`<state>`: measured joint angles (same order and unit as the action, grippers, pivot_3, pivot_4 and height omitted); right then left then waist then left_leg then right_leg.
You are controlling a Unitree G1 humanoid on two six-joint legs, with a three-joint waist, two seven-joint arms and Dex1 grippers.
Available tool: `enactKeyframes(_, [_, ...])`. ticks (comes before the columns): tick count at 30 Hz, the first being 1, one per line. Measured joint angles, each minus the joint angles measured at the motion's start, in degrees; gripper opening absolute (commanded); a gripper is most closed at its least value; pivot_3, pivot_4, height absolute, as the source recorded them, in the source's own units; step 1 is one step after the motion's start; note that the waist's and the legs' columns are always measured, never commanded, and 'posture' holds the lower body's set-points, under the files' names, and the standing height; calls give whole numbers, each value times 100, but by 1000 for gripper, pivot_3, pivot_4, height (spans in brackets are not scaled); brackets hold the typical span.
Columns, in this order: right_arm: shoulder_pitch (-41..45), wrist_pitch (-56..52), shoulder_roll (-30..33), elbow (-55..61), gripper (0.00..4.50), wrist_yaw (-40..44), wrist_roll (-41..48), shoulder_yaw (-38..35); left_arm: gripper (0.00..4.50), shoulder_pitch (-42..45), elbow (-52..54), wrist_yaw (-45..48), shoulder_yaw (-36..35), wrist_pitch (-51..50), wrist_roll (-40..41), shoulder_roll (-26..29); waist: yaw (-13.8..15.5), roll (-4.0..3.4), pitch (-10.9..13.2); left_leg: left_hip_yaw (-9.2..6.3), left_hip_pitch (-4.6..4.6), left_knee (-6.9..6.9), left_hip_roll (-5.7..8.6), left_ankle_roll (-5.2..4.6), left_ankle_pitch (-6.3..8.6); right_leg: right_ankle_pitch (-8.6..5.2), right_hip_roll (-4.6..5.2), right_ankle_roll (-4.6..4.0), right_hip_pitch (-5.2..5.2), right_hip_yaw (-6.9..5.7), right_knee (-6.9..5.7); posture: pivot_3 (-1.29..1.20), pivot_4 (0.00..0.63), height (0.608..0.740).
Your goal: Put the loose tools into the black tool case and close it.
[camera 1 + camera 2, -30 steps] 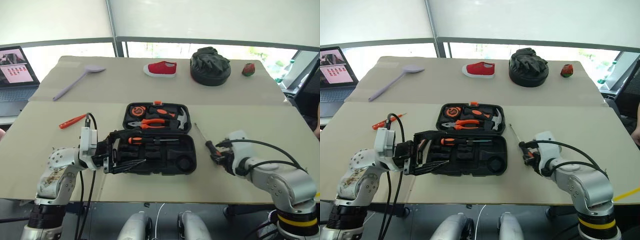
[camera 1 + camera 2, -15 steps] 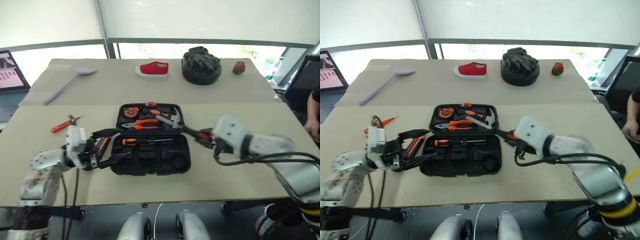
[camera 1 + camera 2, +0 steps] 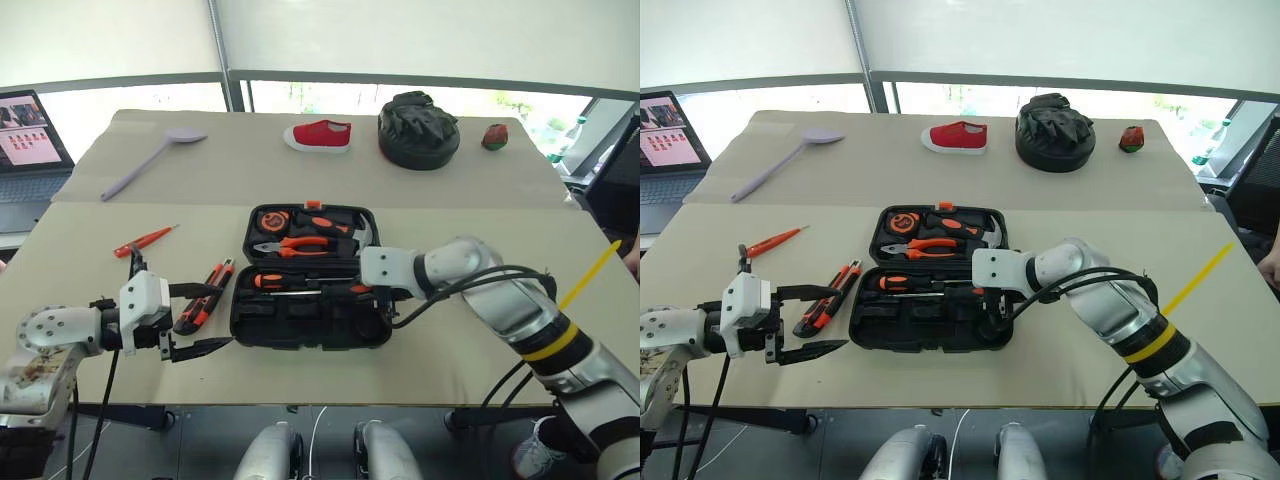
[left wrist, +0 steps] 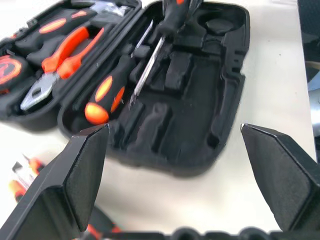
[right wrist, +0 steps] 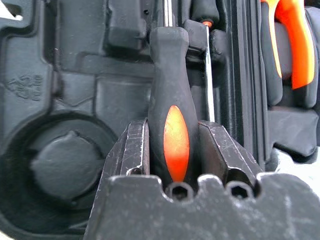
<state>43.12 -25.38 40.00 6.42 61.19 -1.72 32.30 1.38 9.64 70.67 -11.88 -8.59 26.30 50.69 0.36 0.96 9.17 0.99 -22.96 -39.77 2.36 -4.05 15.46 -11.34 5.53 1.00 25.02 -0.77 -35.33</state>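
- My right pincer [image 5: 172, 150] is clamped on a black-and-orange screwdriver [image 5: 170, 100], handle between the fingers, shaft pointing along the case [image 3: 300, 325].
- Step in hand, as I judge it: seating this screwdriver in the near half's slots, beside one [image 3: 300, 282] already lying there.
- Next it needs lowering in line with its groove, then letting go.
- My left pincer [image 4: 172, 165] hangs wide and empty off the case's left side.
- The knife [image 3: 205, 295] and red screwdriver [image 3: 145, 241] lie loose on the table; the case lies open.
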Motion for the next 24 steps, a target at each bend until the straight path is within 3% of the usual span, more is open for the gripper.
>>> enactKeyframes(9, [88,-260,-149,-249,1036,141,-233,-1,4500,83,73,-126,3,-145,-21,-8,-27,0,0,1,-16,-2,-6,10,-6,-2,-10,-11,21,-1,-33,0,150,740])
enactKeyframes(11, [88,-195,-164,-260,2041,165,-271,-11,4500,86,73,-147,3,-141,-21,-50,-27,0,0,1,-15,-2,-6,9,-6,-2,-10,-11,21,-1,-32,0,150,740])
enactKeyframes(14, [95,353,-284,-526,2915,21,-426,-64,4500,179,71,-157,16,-121,-15,-154,-34,0,0,2,-15,-2,-6,11,-6,-2,-18,-11,22,-1,-34,0,150,740])
enactKeyframes(22, [235,1018,-477,-1093,2915,792,714,-1115,4500,426,71,37,52,-7,241,-351,-56,0,0,2,-17,-3,-6,9,-6,-2,-20,-10,19,-1,-35,0,150,740])
enactKeyframes(23, [249,1041,-552,-1131,2397,852,861,-1265,4500,452,71,36,54,-6,285,-386,-62,1,0,2,-15,-3,-8,9,-5,-2,-17,-11,18,0,-35,0,150,740])
enactKeyframes(24, [241,1077,-702,-1208,2210,844,997,-1410,4500,460,66,34,57,-3,292,-398,-69,1,0,1,-11,-1,-10,9,-5,-2,-16,-11,15,1,-35,0,150,740])
